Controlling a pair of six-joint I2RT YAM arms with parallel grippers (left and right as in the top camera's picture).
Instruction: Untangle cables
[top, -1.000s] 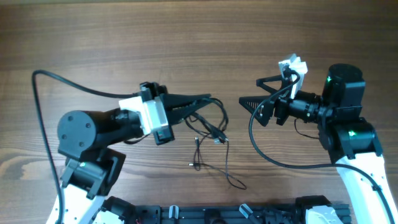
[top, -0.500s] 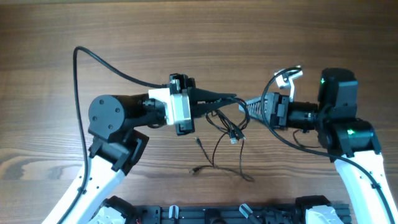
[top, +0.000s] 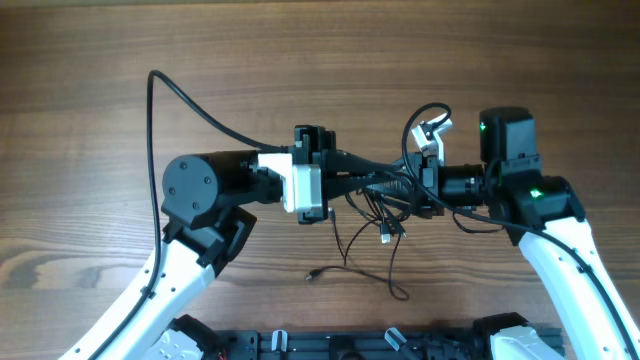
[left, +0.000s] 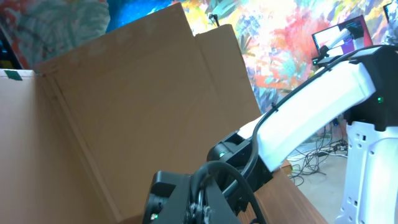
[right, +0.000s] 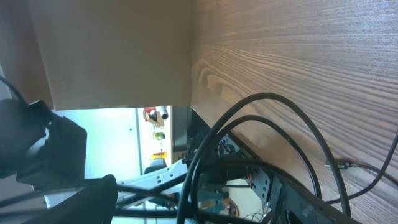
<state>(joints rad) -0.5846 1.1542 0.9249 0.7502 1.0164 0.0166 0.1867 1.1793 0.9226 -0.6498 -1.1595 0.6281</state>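
Observation:
The cables (top: 372, 215) are thin black wires hanging in loose loops above the wooden table, with a small plug end (top: 312, 273) trailing on the wood. My left gripper (top: 372, 178) points right and is shut on the top of the bundle; in the left wrist view (left: 205, 205) its jaws are pressed together. My right gripper (top: 392, 190) points left and meets it nose to nose at the same bundle. In the right wrist view the cable loops (right: 261, 109) cross in front of my right gripper (right: 205, 205), whose fingers stand apart.
The wooden table (top: 300, 60) stretches behind both arms. A thick black robot cable (top: 190, 105) arcs over the left arm. A black rail (top: 340, 345) runs along the front edge. A cardboard wall (left: 124, 93) stands behind the table.
My left gripper has carried the cables to the right. My right gripper has moved left from clear of the bundle until it meets the left gripper at the cables.

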